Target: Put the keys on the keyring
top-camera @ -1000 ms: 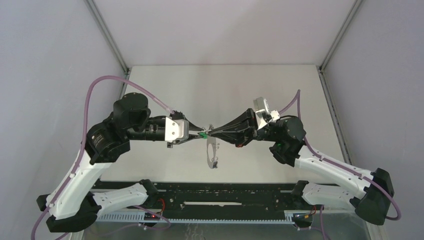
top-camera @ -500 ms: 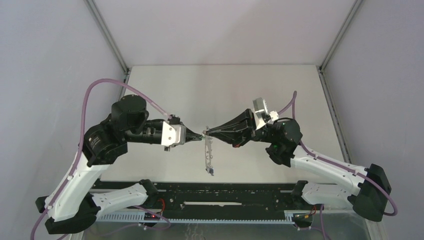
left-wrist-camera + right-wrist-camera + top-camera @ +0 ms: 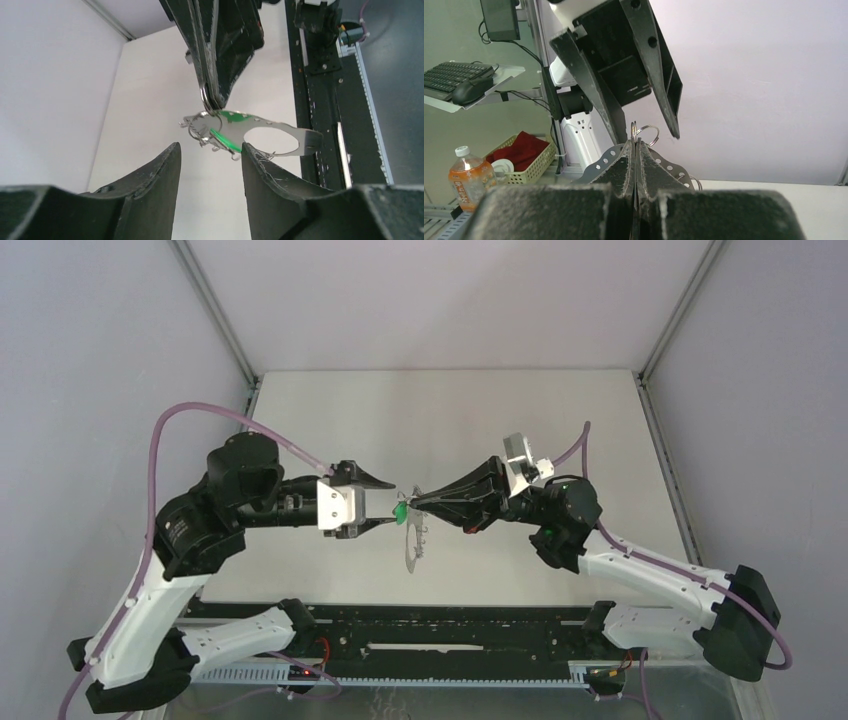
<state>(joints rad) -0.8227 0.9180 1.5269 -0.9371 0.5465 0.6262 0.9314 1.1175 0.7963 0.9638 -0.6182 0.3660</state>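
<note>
R pincer is clamped tight on the top edge of the keyring, a flat grey metal band w/ small wire loops on its rim, hanging above the surface. L pincer is just beside it, fingers apart, empty. Green key, plastic head, lies against the ring btw both tips.

keyring partly face-on in the top view so its little wire loops show as small hooks along its edge, green key mostly tucked behind the band in the left wrist view, blade hidden, keyring's lower half buried behind the right end effector fingers
</note>
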